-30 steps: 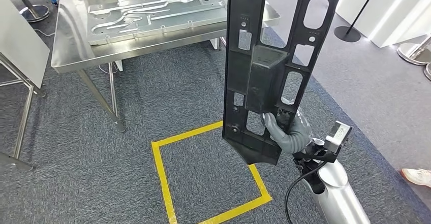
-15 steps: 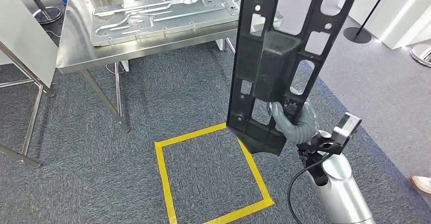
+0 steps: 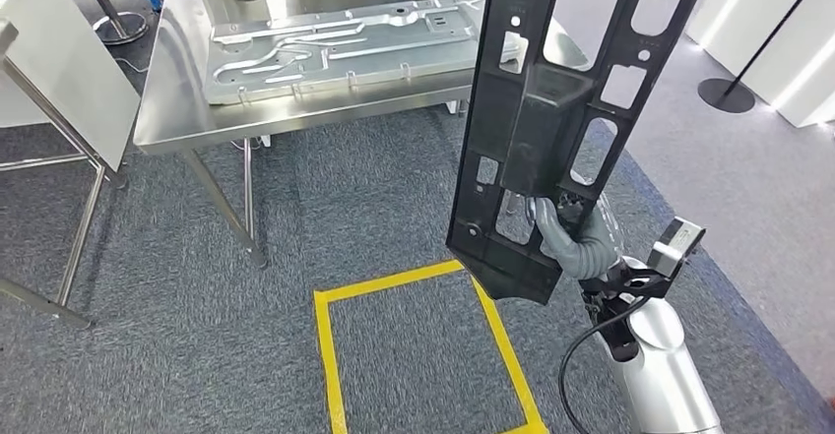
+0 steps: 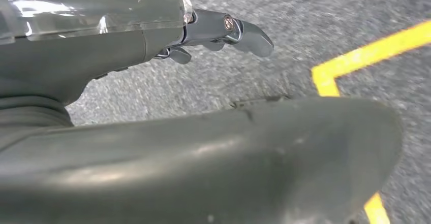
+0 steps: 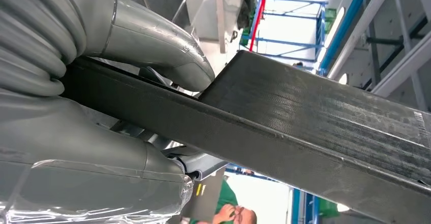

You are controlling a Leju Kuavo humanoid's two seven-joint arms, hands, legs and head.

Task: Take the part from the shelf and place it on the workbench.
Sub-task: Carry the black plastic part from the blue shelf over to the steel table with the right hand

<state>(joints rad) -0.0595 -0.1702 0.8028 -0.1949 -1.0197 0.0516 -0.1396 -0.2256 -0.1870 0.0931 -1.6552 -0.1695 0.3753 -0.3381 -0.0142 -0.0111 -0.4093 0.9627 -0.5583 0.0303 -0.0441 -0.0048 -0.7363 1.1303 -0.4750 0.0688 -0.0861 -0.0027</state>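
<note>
The part is a long black plastic panel (image 3: 551, 109) with several cut-outs, held upright in front of me. My right hand (image 3: 576, 242) grips it near its lower end, fingers through a cut-out. In the right wrist view the panel's edge (image 5: 315, 117) runs between the thumb (image 5: 152, 46) and the rest of my right hand. The steel workbench (image 3: 167, 109) stands ahead to the left, beyond the panel. In the left wrist view my left hand (image 4: 152, 132) hangs over the carpet with fingers extended and holds nothing.
A ribbed silver metal plate (image 3: 335, 50) lies on the workbench. A yellow tape square (image 3: 330, 355) marks the grey carpet in front of me. A white board on a metal stand (image 3: 59, 70) is at the left. A stanchion base (image 3: 724, 94) stands far right.
The whole picture has shifted: the camera moved, and the workbench and tape square now sit further right and lower. My right hand still holds the panel upright.
</note>
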